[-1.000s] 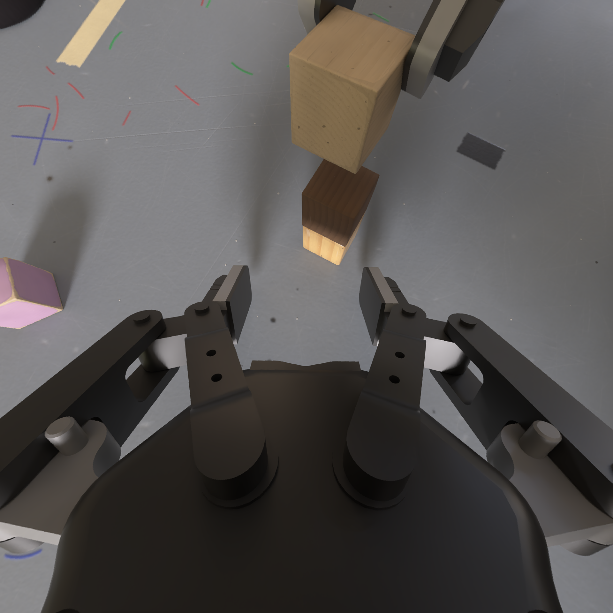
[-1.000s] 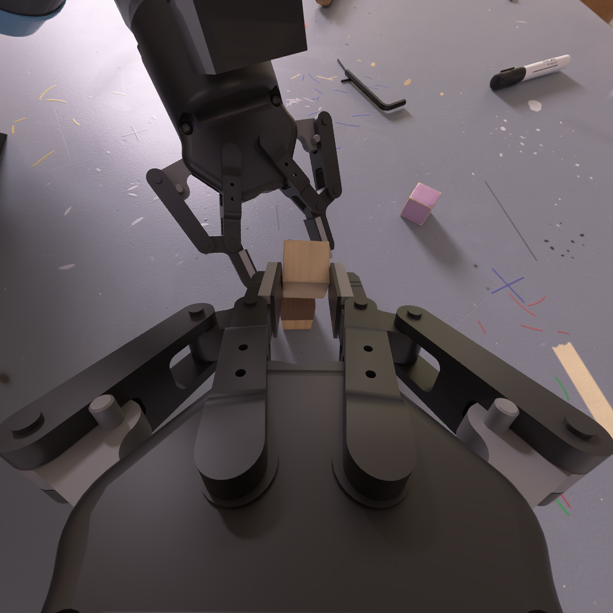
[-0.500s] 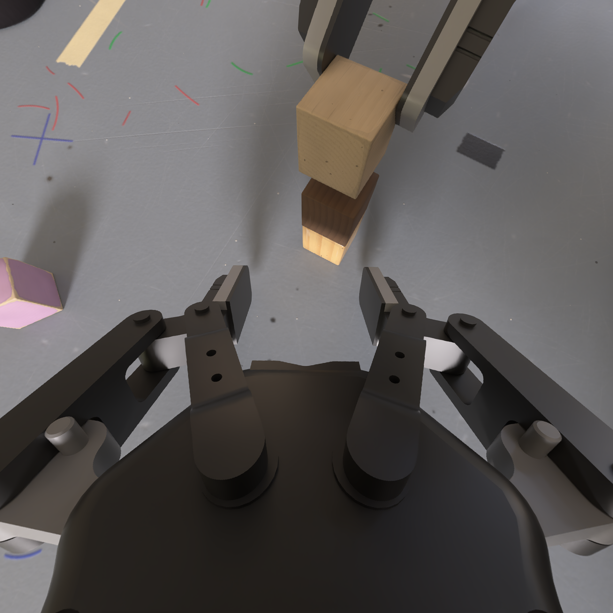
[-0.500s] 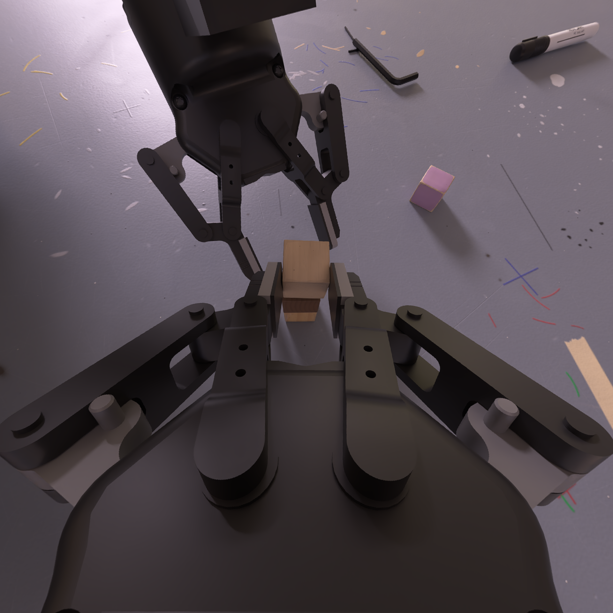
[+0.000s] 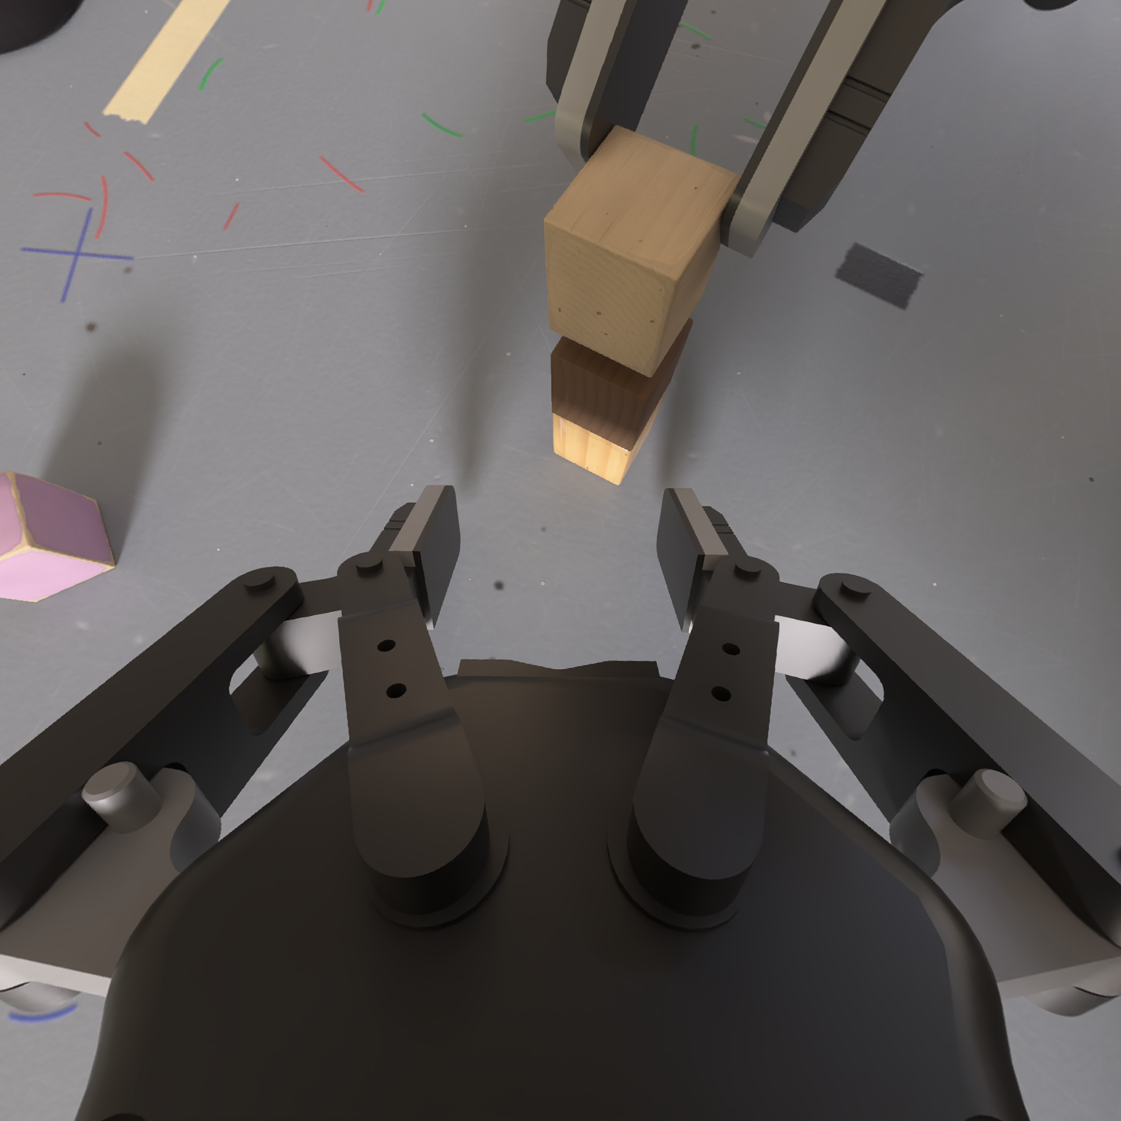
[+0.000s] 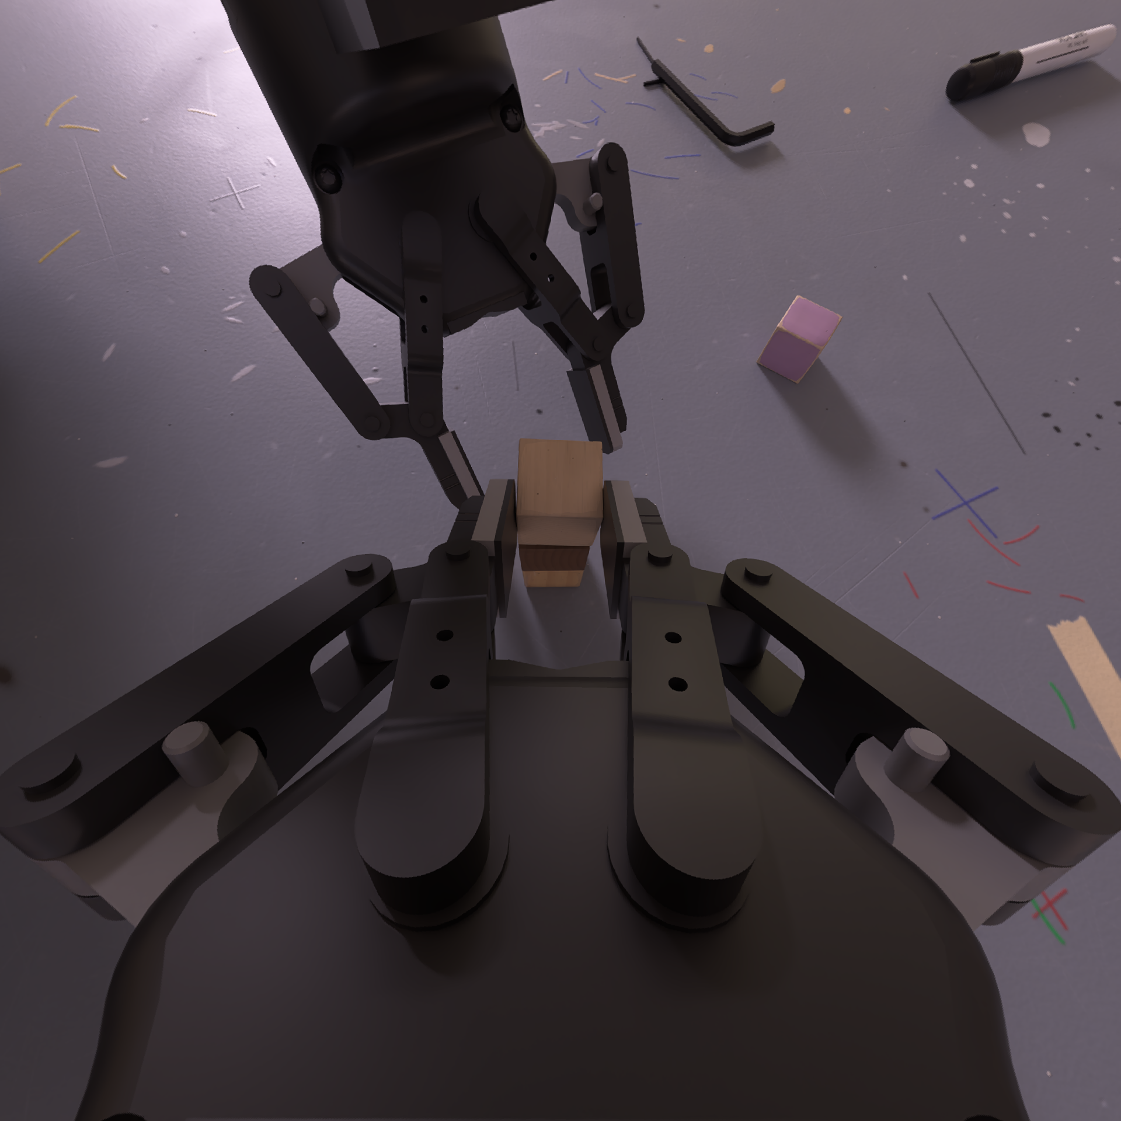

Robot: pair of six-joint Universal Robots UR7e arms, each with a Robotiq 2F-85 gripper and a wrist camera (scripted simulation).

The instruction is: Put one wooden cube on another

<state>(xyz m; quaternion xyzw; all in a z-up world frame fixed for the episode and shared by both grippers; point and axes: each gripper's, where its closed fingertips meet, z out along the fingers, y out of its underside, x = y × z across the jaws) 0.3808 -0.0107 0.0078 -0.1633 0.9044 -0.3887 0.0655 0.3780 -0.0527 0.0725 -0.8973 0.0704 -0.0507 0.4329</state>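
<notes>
My right gripper [image 6: 559, 525] is shut on a light wooden cube [image 6: 559, 488] and holds it directly over a second wooden cube [image 6: 551, 567] that stands on the grey table. In the left wrist view the held cube [image 5: 625, 255] sits at or just above the top of the lower cube [image 5: 597, 418]; I cannot tell if they touch. The lower cube is dark brown above and light at the bottom. My left gripper [image 5: 558, 534] is open and empty, just short of the lower cube. It also shows in the right wrist view [image 6: 534, 452], beyond the stack.
A pink cube [image 5: 48, 540] lies to the left in the left wrist view, and to the right in the right wrist view [image 6: 797, 340]. A black hex key [image 6: 710, 103] and a marker [image 6: 1031, 67] lie farther off. A tape strip [image 5: 164, 60] and a dark patch [image 5: 879, 282] mark the table.
My right gripper has come down with the light cube, closing the gap to the lower cube. My left gripper has stayed open and still.
</notes>
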